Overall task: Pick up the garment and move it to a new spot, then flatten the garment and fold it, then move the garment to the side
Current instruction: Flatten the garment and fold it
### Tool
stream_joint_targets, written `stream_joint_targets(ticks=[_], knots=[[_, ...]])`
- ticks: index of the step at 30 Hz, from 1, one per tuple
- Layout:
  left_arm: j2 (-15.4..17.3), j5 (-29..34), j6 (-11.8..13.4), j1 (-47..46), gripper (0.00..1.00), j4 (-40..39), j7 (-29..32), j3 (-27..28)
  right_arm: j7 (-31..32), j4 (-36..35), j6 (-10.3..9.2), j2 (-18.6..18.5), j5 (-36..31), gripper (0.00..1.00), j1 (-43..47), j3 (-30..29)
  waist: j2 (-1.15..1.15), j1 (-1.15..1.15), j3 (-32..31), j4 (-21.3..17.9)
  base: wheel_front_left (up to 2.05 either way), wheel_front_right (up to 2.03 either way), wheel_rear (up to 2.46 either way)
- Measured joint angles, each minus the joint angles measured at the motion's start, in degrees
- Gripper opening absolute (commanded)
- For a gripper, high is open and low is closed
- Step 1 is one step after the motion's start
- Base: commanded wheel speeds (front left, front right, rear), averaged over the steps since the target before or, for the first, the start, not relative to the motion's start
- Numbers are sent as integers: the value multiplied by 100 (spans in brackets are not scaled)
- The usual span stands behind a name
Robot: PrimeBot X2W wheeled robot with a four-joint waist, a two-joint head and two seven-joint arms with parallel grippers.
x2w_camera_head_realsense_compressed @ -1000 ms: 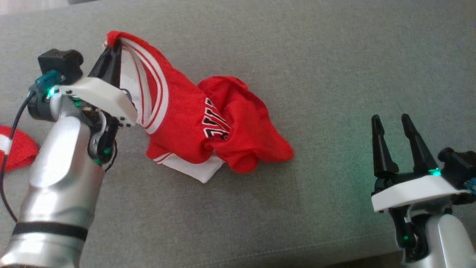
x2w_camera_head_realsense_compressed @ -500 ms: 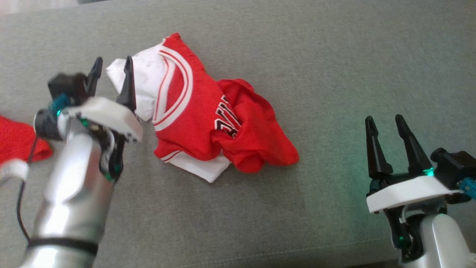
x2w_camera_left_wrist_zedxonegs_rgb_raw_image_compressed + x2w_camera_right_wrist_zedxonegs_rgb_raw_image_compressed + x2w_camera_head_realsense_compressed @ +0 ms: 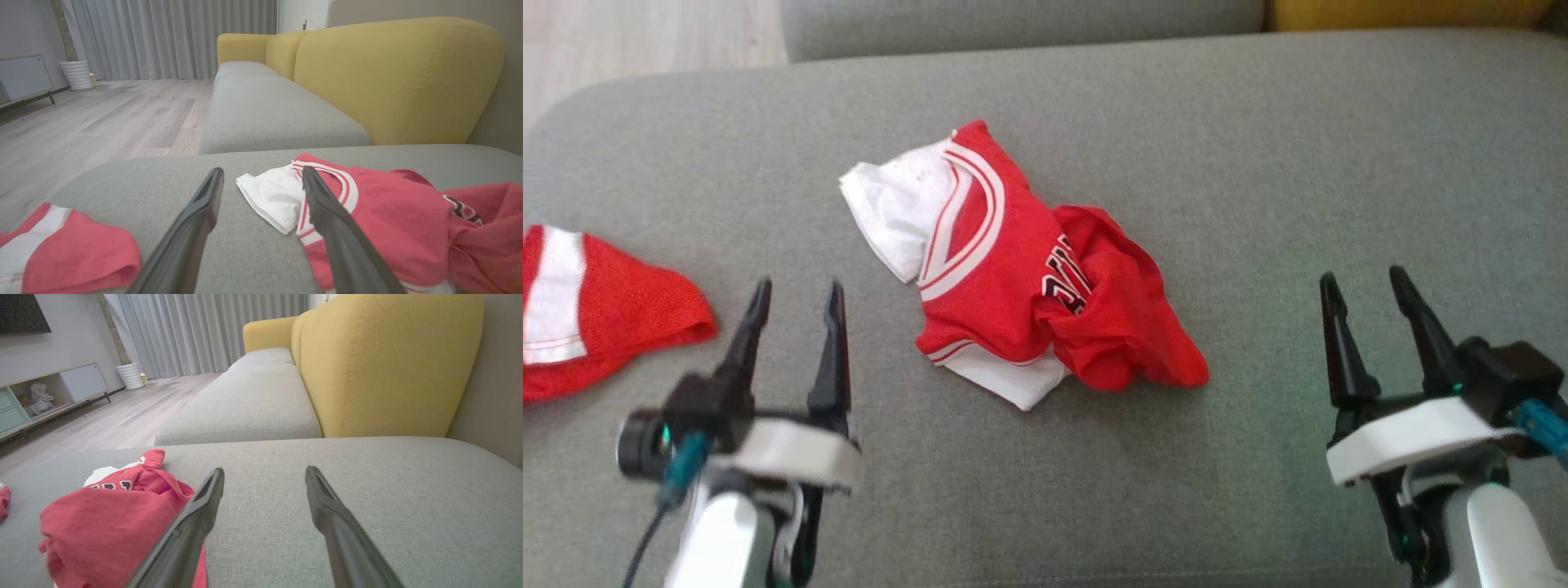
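Looking at a red-and-white garment (image 3: 1021, 286) dumped in a crumpled heap roughly halfway across the grey cushion (image 3: 1258, 163). Lies slantwise, with a white flap toward the cushion's back-left and a bunched red end toward its front-right. Left gripper (image 3: 798, 283) moving near the cushion's front edge, left of the heap, fingers spread wide and empty, pointing toward the cushion's back. Right gripper (image 3: 1362, 274) same deal over on the cushion's right side, spread apart, holding nothing. Both clear of the cloth, no contact. Left looks like the closer one, near the white flap end, with the right farther off past the red bunch. Probably a two-arm job to flatten, one arm per end along that slant. Can't read the black lettering, half swallowed by a fold. No telling sleeves from hem, or front from back, in that wad. Also a second red-and-white piece (image 3: 605, 318) at the cushion's left end, cut off by the frame edge, so hard to say what sort.
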Motion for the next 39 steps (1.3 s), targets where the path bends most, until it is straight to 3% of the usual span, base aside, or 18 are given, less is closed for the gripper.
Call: stream_joint_targets(ticks=[11,27,31,39], knots=[[14,136,243,949,100,-572,9,-31,148,-121,0,0,-70,100,491,16,0,0,-424,114,0,0,0],[32,134,254,1020,100,-687,66,-111,315,-164,0,0,-49,100,525,68,0,0,-400,161,0,0,0],[8,134,246,883,100,-681,66,-226,445,236,0,-2,16,100,510,282,0,0,-280,244,0,0,0],[-131,134,136,418,100,-614,51,-408,299,1730,0,-3,77,100,-16,724,0,0,74,605,0,0,0]])
